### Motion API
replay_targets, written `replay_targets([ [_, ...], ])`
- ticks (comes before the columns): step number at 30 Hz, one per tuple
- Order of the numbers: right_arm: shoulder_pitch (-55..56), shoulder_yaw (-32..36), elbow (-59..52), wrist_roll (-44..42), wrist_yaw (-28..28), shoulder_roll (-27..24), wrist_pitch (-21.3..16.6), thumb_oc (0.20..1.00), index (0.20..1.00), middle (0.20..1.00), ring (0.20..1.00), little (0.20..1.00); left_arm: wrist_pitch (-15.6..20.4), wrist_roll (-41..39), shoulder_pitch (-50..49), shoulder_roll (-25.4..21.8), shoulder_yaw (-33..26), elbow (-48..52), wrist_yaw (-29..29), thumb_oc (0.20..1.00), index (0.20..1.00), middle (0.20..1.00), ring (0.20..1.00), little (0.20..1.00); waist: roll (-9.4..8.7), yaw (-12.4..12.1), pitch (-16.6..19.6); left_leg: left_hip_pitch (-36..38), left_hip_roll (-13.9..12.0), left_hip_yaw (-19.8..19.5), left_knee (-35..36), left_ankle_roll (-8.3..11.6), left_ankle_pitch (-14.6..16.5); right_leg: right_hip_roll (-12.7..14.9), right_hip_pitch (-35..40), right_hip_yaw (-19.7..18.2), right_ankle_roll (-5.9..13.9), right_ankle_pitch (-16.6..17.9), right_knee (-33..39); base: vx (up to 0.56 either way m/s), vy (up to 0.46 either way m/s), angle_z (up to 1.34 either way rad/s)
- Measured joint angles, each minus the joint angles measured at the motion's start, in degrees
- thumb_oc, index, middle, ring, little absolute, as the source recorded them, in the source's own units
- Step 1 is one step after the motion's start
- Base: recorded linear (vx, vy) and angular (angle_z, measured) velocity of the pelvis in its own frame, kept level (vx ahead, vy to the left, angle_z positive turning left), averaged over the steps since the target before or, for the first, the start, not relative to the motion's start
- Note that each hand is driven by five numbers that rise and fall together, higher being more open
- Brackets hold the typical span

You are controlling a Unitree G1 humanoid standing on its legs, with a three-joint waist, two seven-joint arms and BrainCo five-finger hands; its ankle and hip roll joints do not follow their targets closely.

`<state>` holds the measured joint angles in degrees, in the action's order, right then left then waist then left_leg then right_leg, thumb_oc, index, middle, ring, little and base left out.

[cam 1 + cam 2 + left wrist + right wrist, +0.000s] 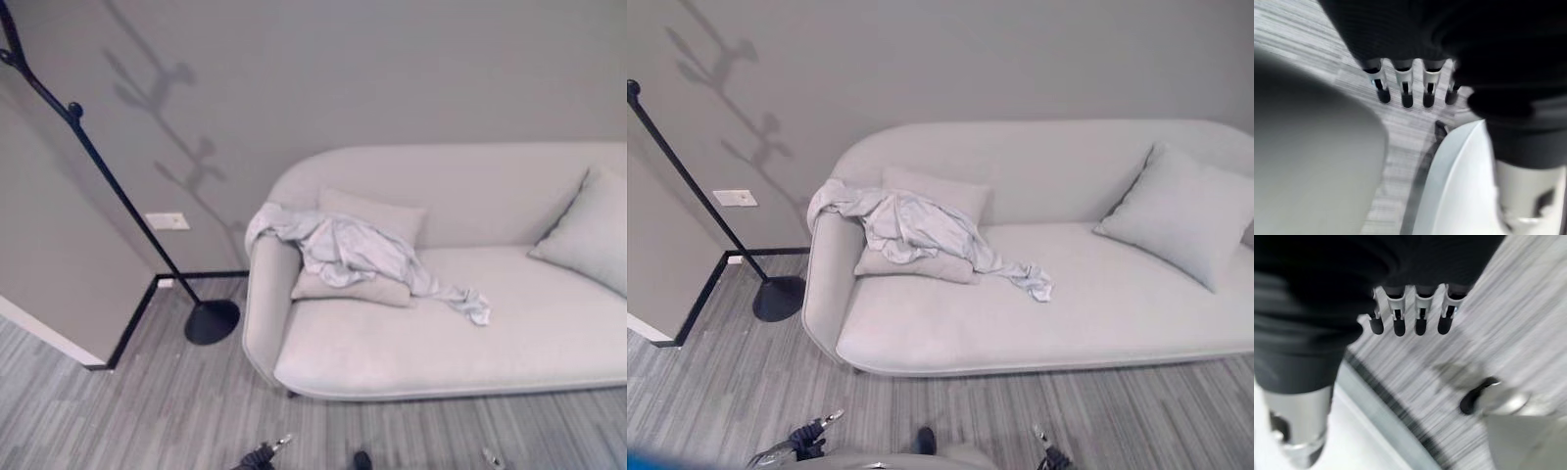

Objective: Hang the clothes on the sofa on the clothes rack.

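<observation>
A crumpled pale grey-blue garment lies draped over the left armrest of the light grey curved sofa, spilling across a small beige cushion and trailing onto the seat. A 2nd, larger grey cushion leans at the sofa's right end. The black metal clothes rack stands on its round base just left of the sofa, bare. Left hand hangs over striped grey carpet, fingers straight, side by side, holding nothing. Right hand likewise: fingers straight, empty.

No text, label, number or sign can be read anywhere; the white wall plate bears no legible marking.
</observation>
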<state>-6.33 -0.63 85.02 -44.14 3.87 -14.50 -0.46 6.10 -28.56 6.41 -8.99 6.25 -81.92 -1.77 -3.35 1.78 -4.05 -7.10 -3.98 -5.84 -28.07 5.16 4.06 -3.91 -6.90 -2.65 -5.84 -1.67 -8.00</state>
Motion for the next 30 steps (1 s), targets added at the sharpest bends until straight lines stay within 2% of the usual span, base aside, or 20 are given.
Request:
replay_targets([
  [1,0.91,0.09,0.07,1.60,0.04,0.19,0.12,1.000,1.000,1.000,1.000,1.000,0.02,-0.08,0.02,0.33,-0.21,-0.46,0.13,1.000,1.000,1.000,1.000,1.000,-0.33,0.09,0.34,3.35,-1.11,3.63,12.39,-0.49,-0.41,0.67,1.59,-0.14,0.44,0.33,3.42,0.14,0.117,0.56],
  [2,1.51,0.17,0.12,1.67,-0.06,0.29,0.24,1.000,1.000,1.000,1.000,1.000,0.11,-0.09,0.27,0.39,0.09,-0.48,0.24,1.000,1.000,1.000,1.000,1.000,-1.00,0.02,0.13,4.47,-1.07,4.20,18.62,-0.79,-0.66,1.21,1.80,-0.63,0.51,0.39,3.83,0.15,0.128,0.63],
  [4,1.80,0.10,0.57,2.84,-0.32,0.37,0.30,1.000,1.000,1.000,1.000,1.000,0.26,-0.11,0.20,0.17,0.30,-0.11,0.36,1.000,1.000,1.000,1.000,1.000,-1.18,-0.06,-0.07,5.09,-1.51,4.07,25.90,-0.99,-1.52,1.53,2.23,-1.23,2.92,1.80,4.90,0.18,0.144,0.64],
  [5,1.40,0.16,1.64,4.16,-1.03,0.96,0.17,1.000,1.000,1.000,1.000,1.000,0.57,-0.37,0.01,0.76,0.67,-0.99,0.47,1.000,1.000,1.000,1.000,1.000,0.00,-0.44,0.36,4.12,-3.10,3.39,33.87,0.02,-4.08,0.82,4.33,-0.73,8.43,-1.46,9.76,0.19,0.166,0.47],
  [6,-0.17,0.52,1.67,4.79,-1.04,0.88,0.36,1.000,1.000,1.000,1.000,1.000,0.89,-0.45,0.03,1.61,0.80,-0.68,0.57,1.000,1.000,1.000,1.000,1.000,2.54,-1.83,-0.40,2.98,-6.50,2.32,33.88,1.00,-4.64,-1.68,2.16,-0.27,3.62,-1.39,2.62,0.26,0.276,0.52],
  [7,-0.64,0.53,0.91,5.73,-1.03,2.00,0.06,1.000,1.000,1.000,1.000,1.000,0.87,-1.64,0.25,-0.26,1.23,1.17,0.86,1.000,1.000,1.000,1.000,1.000,0.66,-1.67,-1.26,1.01,-7.17,0.97,33.80,2.15,-5.38,-0.44,3.81,-4.64,1.83,1.07,3.69,0.27,0.325,0.08],
  [9,-1.37,1.44,0.81,6.05,-0.91,1.61,-0.34,1.000,1.000,1.000,1.000,1.000,1.01,-1.97,0.29,0.10,2.01,1.24,1.00,1.000,1.000,1.000,1.000,1.000,0.30,-2.49,-1.42,0.33,-6.60,0.47,33.68,1.96,-5.50,0.46,3.31,-6.83,2.27,0.96,3.83,0.26,0.379,-0.21],
  [10,-1.72,1.88,0.85,6.63,-0.87,0.68,-0.37,1.000,1.000,1.000,1.000,1.000,0.86,-1.98,0.50,0.79,2.39,0.82,1.11,1.000,1.000,1.000,1.000,1.000,1.42,-2.86,-1.45,1.15,-6.64,0.44,33.59,1.82,-5.60,1.11,3.63,-8.83,3.71,1.06,3.78,0.23,0.394,-0.67],
  [13,-0.32,1.34,1.27,9.55,-0.64,-0.65,-0.04,1.000,1.000,1.000,1.000,1.000,0.89,-1.47,0.37,2.45,3.41,0.40,1.12,1.000,1.000,1.000,1.000,1.000,3.78,-2.61,-0.87,4.75,-6.62,1.40,33.52,1.63,-5.73,2.28,4.65,-11.26,5.51,0.14,4.27,0.25,0.413,-0.59],
  [15,2.53,1.34,1.31,10.40,-0.31,-0.81,0.21,1.000,1.000,1.000,1.000,1.000,0.82,0.24,1.43,3.25,5.33,0.23,0.72,1.000,1.000,1.000,1.000,1.000,4.31,-1.67,-0.23,6.81,-4.26,3.27,33.52,1.29,-5.55,5.50,5.04,-11.85,6.80,-0.69,5.24,0.25,0.407,-0.32],
  [16,3.99,1.33,1.29,10.39,0.27,-1.76,0.30,1.000,1.000,1.000,1.000,1.000,0.89,0.71,1.34,4.50,5.86,0.80,0.42,1.000,1.000,1.000,1.000,1.000,5.93,-1.65,0.70,7.78,-4.24,3.57,33.52,-0.41,-4.48,5.93,4.33,-11.67,7.49,-1.12,5.12,0.10,0.205,-0.21],
  [17,5.37,1.45,1.42,10.40,0.46,-2.69,0.74,1.000,1.000,1.000,1.000,1.000,0.92,0.74,1.33,5.23,6.25,1.33,0.39,1.000,1.000,1.000,1.000,1.000,7.57,-1.48,1.42,7.42,-4.86,4.67,33.54,0.44,-5.89,6.25,3.81,-10.50,8.42,-1.25,4.85,0.13,0.293,-0.27],
  [18,6.19,1.96,1.42,10.40,0.45,-2.14,0.98,1.000,1.000,1.000,1.000,1.000,0.86,0.84,1.50,5.23,6.65,1.38,0.24,1.000,1.000,1.000,1.000,1.000,6.90,-1.66,1.21,8.29,-3.21,5.69,33.43,0.81,-7.17,8.07,3.78,-11.02,10.21,-0.94,3.91,0.07,0.193,-0.30],
  [19,7.11,1.80,1.71,10.42,0.48,-0.85,1.80,1.000,1.000,1.000,1.000,1.000,0.80,1.19,1.19,4.52,6.98,1.95,0.18,1.000,1.000,1.000,1.000,1.000,4.76,-1.60,1.94,8.42,0.26,7.20,33.50,-1.58,-6.41,11.54,2.71,-11.54,10.74,-2.53,2.83,0.11,0.280,-0.36],
  [20,7.34,1.80,1.77,10.42,0.45,0.03,2.03,1.000,1.000,1.000,1.000,1.000,0.81,1.34,1.35,3.73,6.96,2.17,0.20,1.000,1.000,1.000,1.000,1.000,3.45,-1.60,2.29,8.29,2.26,8.17,33.43,-2.71,-6.10,13.34,2.17,-12.37,11.12,-2.77,2.96,0.11,0.249,-0.31],
  [21,7.35,1.80,1.59,10.43,0.45,1.02,2.15,1.000,1.000,1.000,1.000,1.000,0.81,1.40,1.91,3.02,6.62,1.82,0.29,1.000,1.000,1.000,1.000,1.000,2.36,-1.55,2.42,8.23,4.58,8.59,33.73,-4.67,-5.82,15.36,2.10,-12.53,11.15,-1.53,2.92,0.11,0.238,-0.21],
  [23,7.28,1.79,1.26,10.44,0.42,1.99,2.29,1.000,1.000,1.000,1.000,1.000,0.80,1.39,2.06,2.81,6.15,0.81,0.33,1.000,1.000,1.000,1.000,1.000,2.31,-1.79,2.75,8.85,6.25,9.61,33.69,-6.63,-5.47,17.29,2.20,-12.25,11.17,0.27,2.79,0.11,0.236,-0.19],
  [26,6.40,-1.05,-1.40,12.08,0.15,2.98,1.63,1.000,1.000,1.000,1.000,1.000,0.86,1.39,-0.40,1.53,4.94,-0.10,0.41,1.000,1.000,1.000,1.000,1.000,1.48,-1.98,3.87,10.30,9.04,10.88,33.63,-8.69,-4.13,20.03,2.16,-12.33,13.70,1.06,0.67,0.09,0.192,-0.13],
  [28,6.35,-2.24,-5.34,14.54,-0.85,3.20,0.57,1.000,1.000,1.000,1.000,1.000,0.91,1.04,-2.47,1.16,4.30,0.34,0.86,1.000,1.000,1.000,1.000,1.000,1.27,-2.09,4.28,11.29,10.28,10.64,33.42,-9.28,-4.03,21.23,2.12,-12.47,15.69,0.81,-1.77,0.05,0.145,0.13],
  [30,5.68,-2.27,-7.15,15.58,-1.61,3.29,0.06,1.000,1.000,1.000,1.000,1.000,0.93,0.68,-3.01,0.79,3.72,0.70,1.10,1.000,1.000,1.000,1.000,1.000,0.87,-2.24,4.48,11.75,11.22,10.36,33.40,-9.56,-3.88,21.74,1.94,-12.44,16.25,1.07,-2.58,0.04,0.188,0.02],
])
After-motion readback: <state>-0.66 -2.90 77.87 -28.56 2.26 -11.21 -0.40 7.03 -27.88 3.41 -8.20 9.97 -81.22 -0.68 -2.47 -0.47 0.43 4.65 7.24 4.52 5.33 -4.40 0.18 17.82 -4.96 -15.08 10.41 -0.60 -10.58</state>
